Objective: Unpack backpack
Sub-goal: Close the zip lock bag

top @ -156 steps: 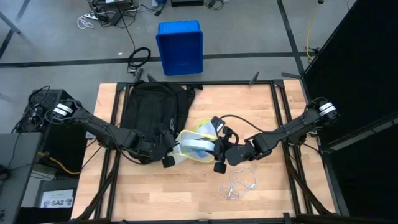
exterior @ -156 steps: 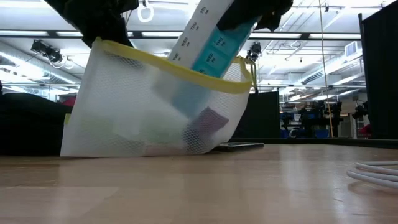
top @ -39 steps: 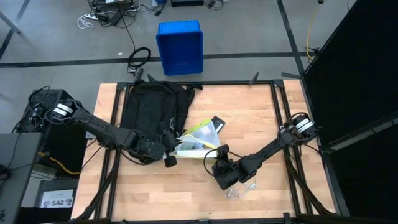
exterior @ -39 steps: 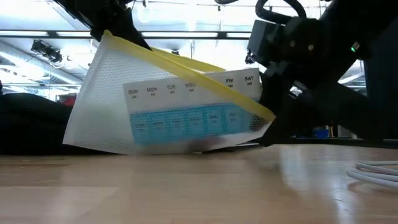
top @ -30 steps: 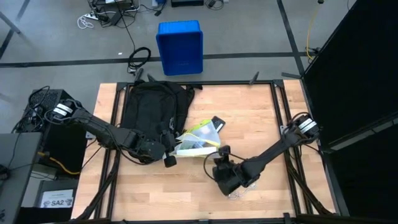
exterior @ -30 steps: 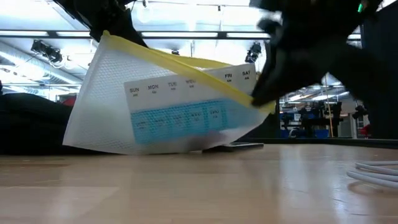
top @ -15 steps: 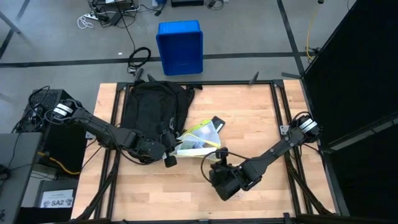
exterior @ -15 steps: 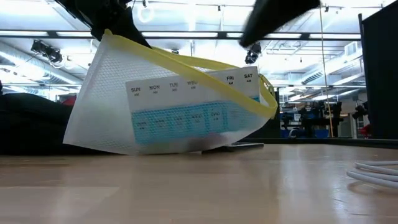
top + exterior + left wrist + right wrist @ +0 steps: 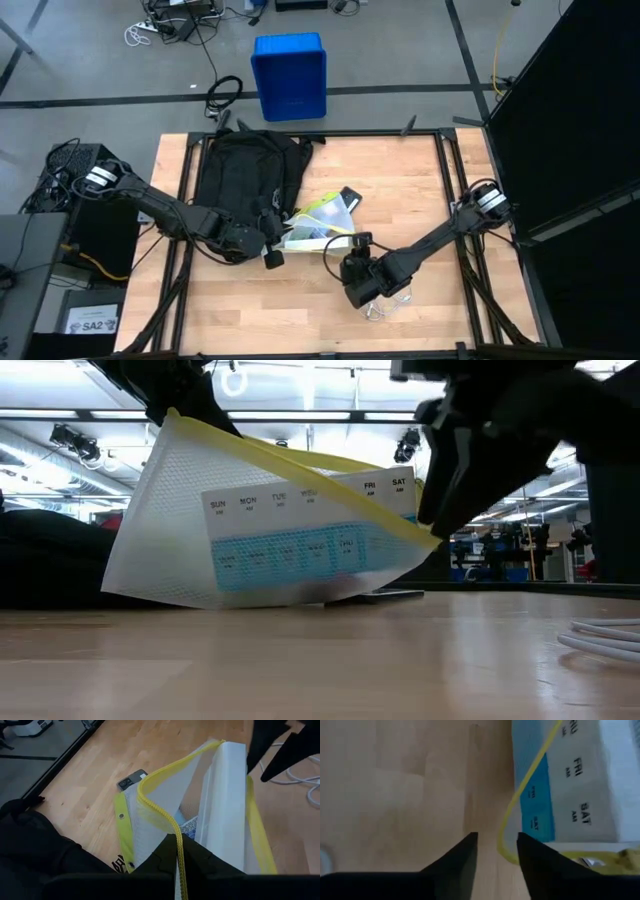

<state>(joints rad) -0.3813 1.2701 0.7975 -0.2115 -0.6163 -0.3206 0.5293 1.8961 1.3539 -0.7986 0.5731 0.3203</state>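
The black backpack (image 9: 245, 175) lies flat at the table's far left. Beside it a white mesh pouch (image 9: 270, 530) with a yellow rim rests its bottom on the wood and holds a blue-and-white weekday pill box (image 9: 310, 535). My left gripper (image 9: 177, 865) is shut on the pouch's rim. My right gripper (image 9: 497, 855) stands open at the pouch's right end (image 9: 430, 535); whether it touches the rim I cannot tell. My left gripper pinches the pouch's yellow rim (image 9: 176, 837) between its two fingers at the end nearest the backpack. It comes slanting down from the table's left. That end (image 9: 170, 422) is held up and the rim slopes down from it, while the pouch's bottom stays on the table.
A white cable (image 9: 385, 300) lies coiled near the front edge, right by my right gripper. A dark phone (image 9: 350, 197) lies flat behind the pouch. A blue bin (image 9: 290, 75) stands on the floor beyond the far edge. Bare wood spreads to the right.
My right gripper has swung up and away from the pouch's right end, then come back down beside it, tipping steeper. The pill box has gone down into the pouch from my right gripper; the pouch has stayed about where it was, held up by my left gripper.
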